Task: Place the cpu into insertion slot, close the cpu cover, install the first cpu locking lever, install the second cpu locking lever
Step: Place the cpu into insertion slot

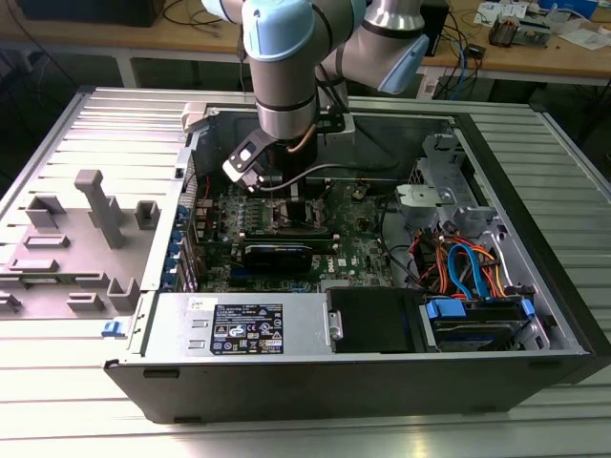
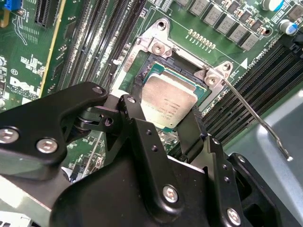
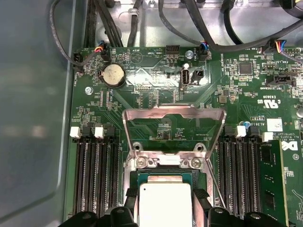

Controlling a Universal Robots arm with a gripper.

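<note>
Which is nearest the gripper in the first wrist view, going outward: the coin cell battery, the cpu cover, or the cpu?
1. The cpu: gripped between the two sides of the gripper.
2. The cpu cover: swung open, hinged just beyond the cpu.
3. The coin cell battery: past the cover's far bar, on the green motherboard.

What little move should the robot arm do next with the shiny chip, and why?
Probably lift the gripper straight up, away from the cpu. The cpu looks seated in the insertion slot, while the cpu cover lies flipped back open and a locking lever stands raised.
</note>
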